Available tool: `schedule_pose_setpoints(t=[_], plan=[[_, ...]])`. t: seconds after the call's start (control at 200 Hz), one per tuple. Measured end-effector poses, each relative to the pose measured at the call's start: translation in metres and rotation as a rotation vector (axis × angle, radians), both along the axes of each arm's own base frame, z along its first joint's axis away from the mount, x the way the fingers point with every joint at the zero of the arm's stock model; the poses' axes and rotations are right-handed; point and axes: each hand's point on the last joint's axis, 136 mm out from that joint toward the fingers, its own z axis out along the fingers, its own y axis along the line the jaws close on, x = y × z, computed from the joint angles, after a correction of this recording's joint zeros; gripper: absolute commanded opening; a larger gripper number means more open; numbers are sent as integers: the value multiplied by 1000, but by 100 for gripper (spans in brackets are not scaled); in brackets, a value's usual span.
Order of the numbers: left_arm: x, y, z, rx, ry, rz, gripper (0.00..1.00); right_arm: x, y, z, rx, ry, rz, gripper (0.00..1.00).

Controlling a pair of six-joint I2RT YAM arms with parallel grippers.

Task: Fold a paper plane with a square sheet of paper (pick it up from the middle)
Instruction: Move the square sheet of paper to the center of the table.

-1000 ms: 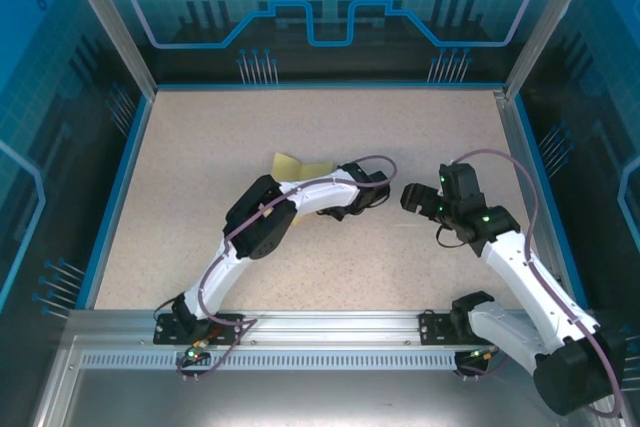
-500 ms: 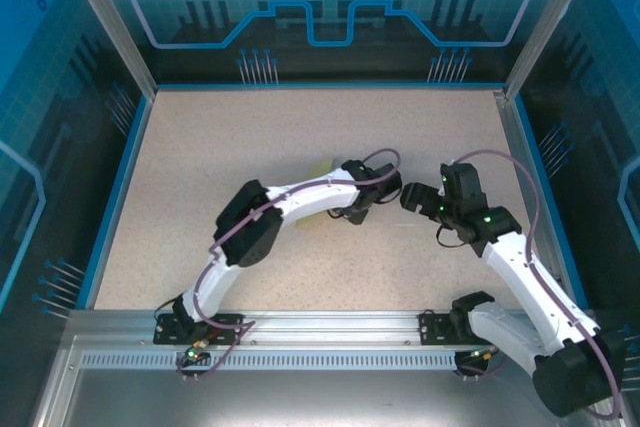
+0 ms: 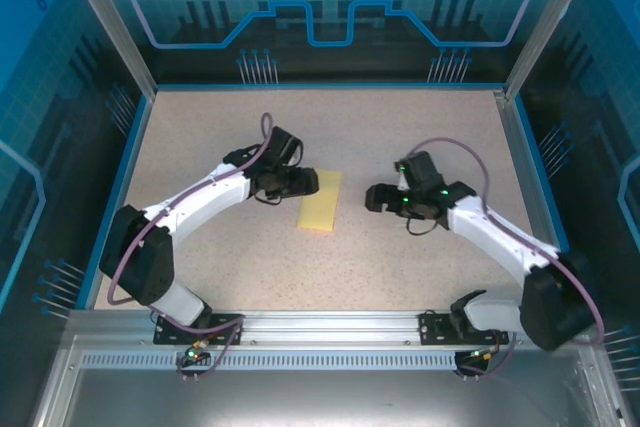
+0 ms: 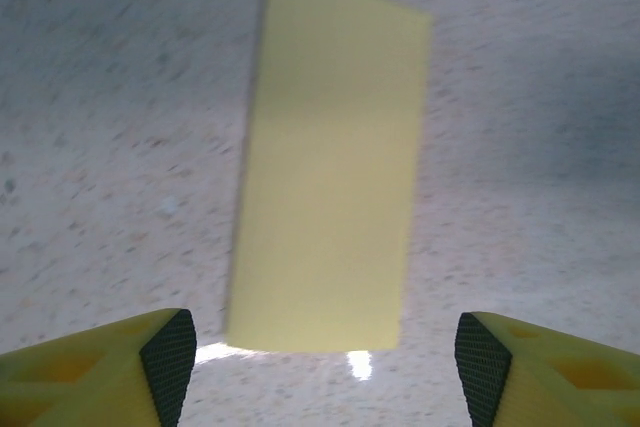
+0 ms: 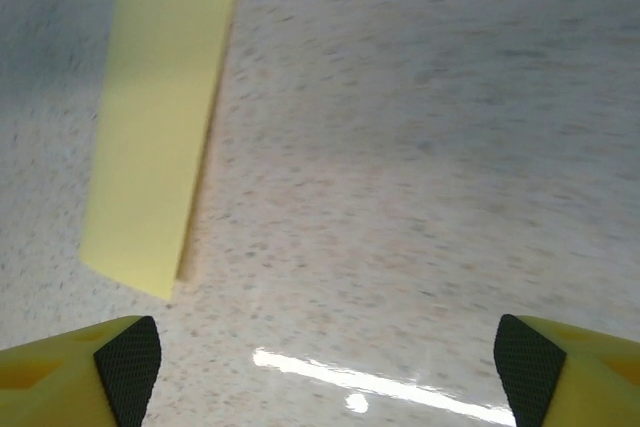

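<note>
Lying flat on the speckled counter (image 3: 200, 127), the paper (image 3: 321, 201) sits near the middle of the top view as a narrow pale-yellow rectangle, clearly longer than wide. Its long axis runs almost straight up and down the frame, the upper end leaning slightly right and the lower end slightly left. No pointed nose or wings show; both short ends look squared off.

The left end effector (image 3: 305, 183) reaches in from the left to the paper's upper left edge; whether it touches there cannot be told from above. In the left wrist view its yellow fingers (image 4: 168, 362) stand spread in the two lower corners with nothing between them, and the paper (image 4: 330, 162) lies on the counter just ahead, its long axis running away from the camera toward the top of the frame.

The right end effector (image 3: 373, 197) hangs to the right of the paper, apart from it. Its fingers (image 5: 125, 357) are also spread wide and empty, and the paper (image 5: 160, 127) lies in the upper left of the right wrist view.
</note>
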Motion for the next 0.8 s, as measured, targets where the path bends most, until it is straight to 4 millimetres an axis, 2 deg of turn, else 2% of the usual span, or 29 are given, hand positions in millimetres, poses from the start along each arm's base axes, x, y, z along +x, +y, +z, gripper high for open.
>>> schedule_pose_setpoints(t=[0.1, 0.255, 0.395, 0.475, 0.55, 0.695, 0.8], plan=[[-8, 27, -20, -18, 60, 76, 84, 16, 53, -2, -4, 8, 94, 86], [-13, 62, -31, -65, 77, 203, 98, 43, 134, -16, -5, 16, 197, 83], [-20, 91, -38, -95, 82, 305, 98, 59, 189, -36, 13, 38, 269, 80], [-24, 100, -39, -107, 81, 333, 98, 63, 208, -50, 14, 62, 301, 77], [-25, 104, -39, -118, 77, 347, 98, 65, 217, -63, 6, 86, 322, 77], [-25, 105, -38, -130, 75, 354, 98, 57, 221, -79, -24, 136, 379, 76], [-26, 105, -38, -141, 78, 363, 99, 50, 221, -81, -38, 143, 446, 76]])
